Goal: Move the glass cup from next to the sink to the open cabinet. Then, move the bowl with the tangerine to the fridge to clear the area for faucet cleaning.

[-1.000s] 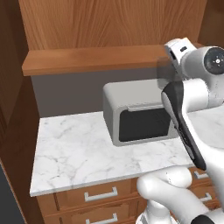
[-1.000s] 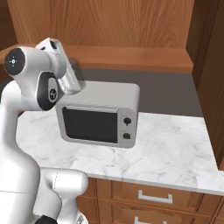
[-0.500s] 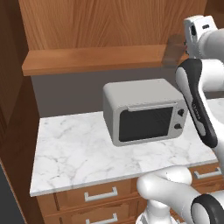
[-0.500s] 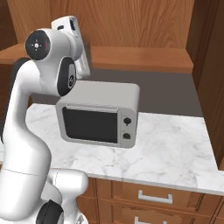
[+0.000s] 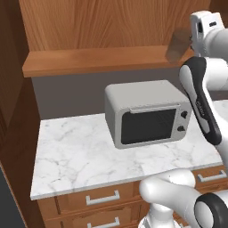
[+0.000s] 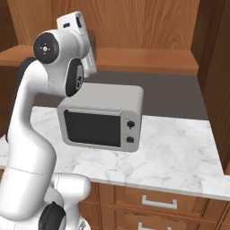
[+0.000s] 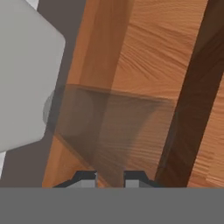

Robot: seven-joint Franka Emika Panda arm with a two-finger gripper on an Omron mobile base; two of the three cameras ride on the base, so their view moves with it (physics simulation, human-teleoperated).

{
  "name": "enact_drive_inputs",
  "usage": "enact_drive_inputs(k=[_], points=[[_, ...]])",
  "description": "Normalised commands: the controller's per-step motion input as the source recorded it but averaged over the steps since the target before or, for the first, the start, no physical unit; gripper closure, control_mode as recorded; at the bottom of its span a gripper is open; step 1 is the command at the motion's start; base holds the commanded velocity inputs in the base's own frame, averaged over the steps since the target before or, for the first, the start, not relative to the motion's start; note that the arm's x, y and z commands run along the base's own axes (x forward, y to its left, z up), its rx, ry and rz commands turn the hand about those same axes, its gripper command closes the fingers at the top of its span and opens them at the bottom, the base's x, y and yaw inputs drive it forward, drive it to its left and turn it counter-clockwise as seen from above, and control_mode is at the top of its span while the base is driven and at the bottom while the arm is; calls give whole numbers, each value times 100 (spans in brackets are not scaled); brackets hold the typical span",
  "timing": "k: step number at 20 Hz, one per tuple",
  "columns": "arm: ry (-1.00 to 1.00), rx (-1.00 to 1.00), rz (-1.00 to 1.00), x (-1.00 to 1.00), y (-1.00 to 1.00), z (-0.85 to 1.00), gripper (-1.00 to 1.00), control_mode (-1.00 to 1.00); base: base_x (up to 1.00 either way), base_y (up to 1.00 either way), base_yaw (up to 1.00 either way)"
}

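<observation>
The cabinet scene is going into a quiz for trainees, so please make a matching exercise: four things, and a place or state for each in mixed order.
Things:
1. glass cup
2. microwave
3. shelf
4. drawers

Places or states:
A. below the marble counter
B. held between the fingers, in front of the shelf
C. standing on the marble counter
D. wooden plank above the microwave

Pairs: 1-B, 2-C, 3-D, 4-A

Even, soft rendered light; faint shadows, no glare
</observation>
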Motion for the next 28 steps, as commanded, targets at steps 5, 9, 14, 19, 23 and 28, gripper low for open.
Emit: enact_drive_inputs(k=[5, 9, 14, 19, 23, 28], points=[[-1, 13, 0, 60, -7, 0, 100, -100, 0, 0, 0], [5, 12, 0, 59, -11, 0, 100, -100, 0, 0, 0], [8, 2, 0, 46, -5, 0, 100, -100, 0, 0, 0], [1, 0, 0, 34, -1, 0, 100, -100, 0, 0, 0], [1, -4, 0, 26, 0, -11, 100, -100, 0, 0, 0], [9, -9, 0, 18, 1, -18, 100, -100, 0, 0, 0]])
